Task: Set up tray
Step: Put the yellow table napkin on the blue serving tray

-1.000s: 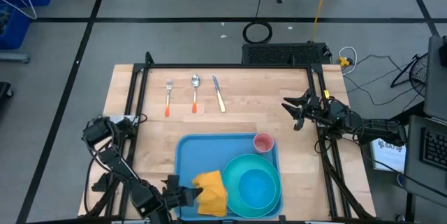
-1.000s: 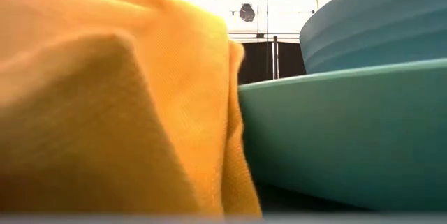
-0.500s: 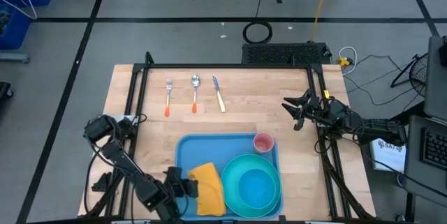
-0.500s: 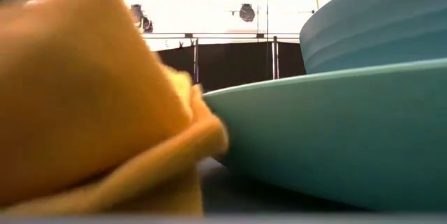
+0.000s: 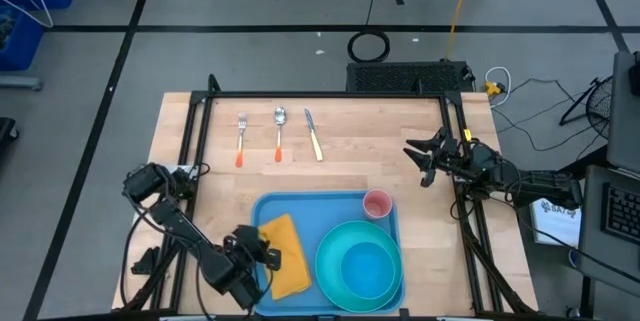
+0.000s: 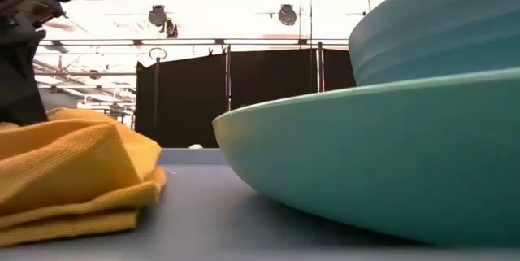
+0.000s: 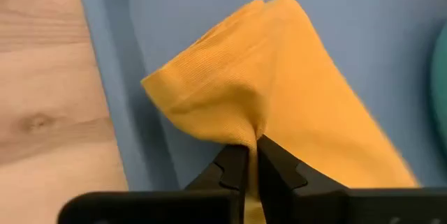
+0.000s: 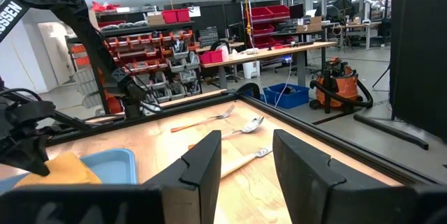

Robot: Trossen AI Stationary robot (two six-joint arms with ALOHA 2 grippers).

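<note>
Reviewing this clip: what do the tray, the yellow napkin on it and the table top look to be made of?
Tray: probably plastic, matte light blue, smooth with a moulded raised rim. Napkin: woven cloth; fine ribbed weave and soft folds show where the left gripper pinches it. Table top: light wood, likely a sealed board surface, with visible grain and plank joints.

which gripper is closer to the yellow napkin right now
Left. The left gripper is right at the napkin on the tray, pinching its fold; the right gripper waits far off over the table's right side.
</note>
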